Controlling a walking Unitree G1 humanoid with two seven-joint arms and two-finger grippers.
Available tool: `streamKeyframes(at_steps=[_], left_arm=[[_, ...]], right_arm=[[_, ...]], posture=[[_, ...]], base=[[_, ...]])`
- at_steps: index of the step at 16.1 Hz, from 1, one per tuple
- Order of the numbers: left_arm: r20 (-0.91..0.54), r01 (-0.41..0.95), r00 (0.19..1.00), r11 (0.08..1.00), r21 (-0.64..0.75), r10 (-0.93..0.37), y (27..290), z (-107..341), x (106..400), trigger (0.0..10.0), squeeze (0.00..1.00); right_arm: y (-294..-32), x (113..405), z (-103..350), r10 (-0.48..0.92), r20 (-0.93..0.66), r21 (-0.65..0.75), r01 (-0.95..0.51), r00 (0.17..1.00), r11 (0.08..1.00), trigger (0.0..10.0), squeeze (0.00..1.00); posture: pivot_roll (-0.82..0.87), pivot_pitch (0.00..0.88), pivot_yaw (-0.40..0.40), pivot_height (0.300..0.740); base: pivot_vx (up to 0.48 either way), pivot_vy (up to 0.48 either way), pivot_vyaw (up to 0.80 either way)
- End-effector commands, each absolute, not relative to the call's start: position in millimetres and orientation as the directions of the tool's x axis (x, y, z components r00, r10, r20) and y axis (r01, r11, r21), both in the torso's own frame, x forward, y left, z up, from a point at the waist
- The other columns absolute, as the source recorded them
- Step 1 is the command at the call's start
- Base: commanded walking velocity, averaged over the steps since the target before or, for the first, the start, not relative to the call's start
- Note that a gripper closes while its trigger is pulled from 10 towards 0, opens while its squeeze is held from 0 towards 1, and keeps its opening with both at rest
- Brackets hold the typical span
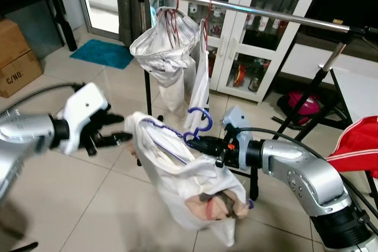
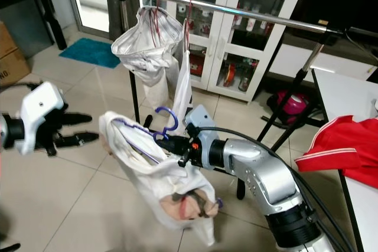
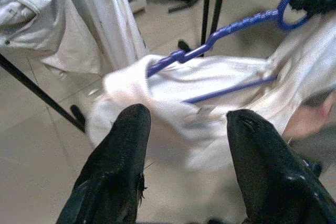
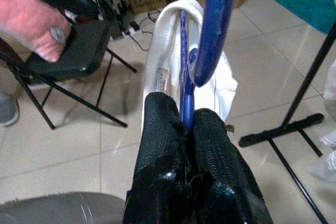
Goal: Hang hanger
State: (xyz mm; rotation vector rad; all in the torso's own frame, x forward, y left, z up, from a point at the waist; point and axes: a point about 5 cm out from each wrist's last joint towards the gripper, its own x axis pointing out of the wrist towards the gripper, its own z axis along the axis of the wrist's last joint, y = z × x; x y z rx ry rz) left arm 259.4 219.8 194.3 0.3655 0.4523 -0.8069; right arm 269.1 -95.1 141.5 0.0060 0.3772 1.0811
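The right end effector [image 1: 198, 143] is pinching the ridged blue plastic hanger [image 1: 198, 123], draped in a limp white garment [image 1: 177, 175]. The left end effector [image 1: 115, 129] is hovering beside it, fingers spread apart.

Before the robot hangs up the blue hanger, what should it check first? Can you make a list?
1. Right gripper pinches the blue hanger tight: ok, fingers shut on its neck.
2. Hook points up: ok.
3. White shirt sits properly on the hanger: not ok, it sags off to one side.
4. Left gripper out of the way: ok, open and beside the shirt, not touching it.
5. Free spot on the rail: ok, bare metal to the right of the two hung clothes.
6. Hook raised to the rail: not ok, it is well below it.
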Motion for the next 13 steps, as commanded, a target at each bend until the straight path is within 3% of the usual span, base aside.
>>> streamKeyframes(at_steps=[1,3,4,5,6,9,13], left_arm=[[-0.461,0.694,0.676,0.707,0.137,-0.574,209,191,261,10.0,1.00],[-0.412,0.609,0.749,0.785,0.119,-0.519,203,181,266,10.0,1.00],[-0.374,0.508,0.822,0.850,0.139,-0.429,197,172,273,10.0,0.84],[-0.374,0.508,0.822,0.850,0.139,-0.429,197,172,273,10.0,0.84],[-0.326,0.427,0.872,0.893,0.143,-0.365,189,168,279,10.0,0.00],[-0.247,0.311,0.931,0.939,0.147,-0.270,174,169,285,10.0,0.00],[-0.203,0.355,0.925,0.921,0.161,-0.321,159,167,282,10.0,0.00]], right_arm=[[-97,270,148,0.871,-0.252,0.214,-0.854,0.422,0.475,0.0,0.00],[-96,271,150,0.880,-0.220,0.250,-0.848,0.421,0.468,0.0,0.00],[-97,272,152,0.887,-0.192,0.274,-0.845,0.421,0.460,0.0,0.00],[-97,272,152,0.887,-0.192,0.274,-0.845,0.421,0.460,0.0,0.00],[-98,272,153,0.890,-0.172,0.293,-0.841,0.422,0.455,0.0,0.00],[-99,273,154,0.895,-0.155,0.316,-0.837,0.419,0.447,0.0,0.00],[-98,273,153,0.890,-0.161,0.316,-0.832,0.426,0.456,0.0,0.00]], posture=[[-0.04,0.000,-0.065,0.740],[-0.04,0.000,-0.068,0.740],[-0.04,0.000,-0.070,0.740],[-0.04,0.000,-0.070,0.740],[-0.04,0.000,-0.073,0.740],[-0.05,0.000,-0.073,0.740],[-0.05,0.000,-0.073,0.740]], base=[[0.000,0.000,0.00],[0.000,0.000,0.00],[0.000,0.000,0.00],[0.000,0.000,0.00],[0.000,0.000,0.00],[0.000,0.000,0.00],[0.000,0.000,0.00]])
